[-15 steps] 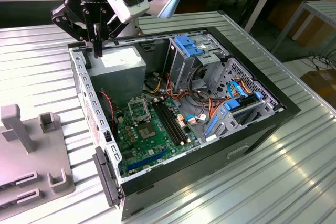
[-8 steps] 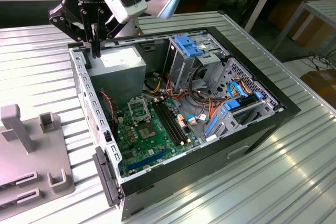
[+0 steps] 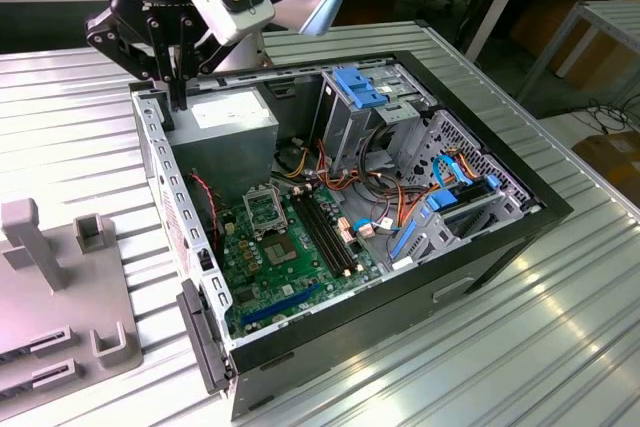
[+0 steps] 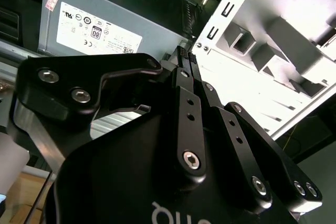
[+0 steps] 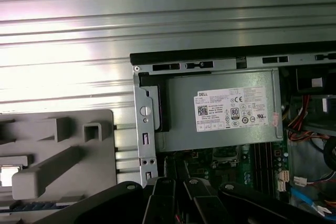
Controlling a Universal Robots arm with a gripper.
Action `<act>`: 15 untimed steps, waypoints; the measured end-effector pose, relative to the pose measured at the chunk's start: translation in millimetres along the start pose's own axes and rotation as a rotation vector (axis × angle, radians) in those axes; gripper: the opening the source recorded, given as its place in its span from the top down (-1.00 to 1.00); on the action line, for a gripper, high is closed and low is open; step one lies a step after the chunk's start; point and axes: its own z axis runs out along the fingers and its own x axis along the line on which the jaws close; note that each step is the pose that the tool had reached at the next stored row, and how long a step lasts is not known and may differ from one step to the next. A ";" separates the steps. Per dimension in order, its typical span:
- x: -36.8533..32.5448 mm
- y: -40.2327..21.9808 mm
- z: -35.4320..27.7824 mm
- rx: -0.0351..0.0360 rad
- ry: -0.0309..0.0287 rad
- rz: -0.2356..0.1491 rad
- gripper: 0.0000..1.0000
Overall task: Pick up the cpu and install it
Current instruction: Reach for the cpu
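My gripper hangs over the back corner of the open computer case, beside the grey power supply, with its black fingers pressed together and nothing seen between them. In the first wrist view the gripper is above the case wall next to the power supply. A small pale square, apparently the cpu, lies in a recess of the grey fixture, partly cut off by the picture's edge. The metal-framed socket sits on the green motherboard, inside the case.
The case stands on a ribbed metal table. The grey fixture with upright posts is on the exterior view's left. Drive cages with blue clips, cables and memory slots crowd the case interior.
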 end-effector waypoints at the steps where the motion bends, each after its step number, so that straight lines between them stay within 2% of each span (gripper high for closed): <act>1: 0.5 0.0 0.0 0.0000 0.0000 0.000 0.70; 15: 8.2 -0.6 -0.1 0.0001 0.0013 0.000 0.70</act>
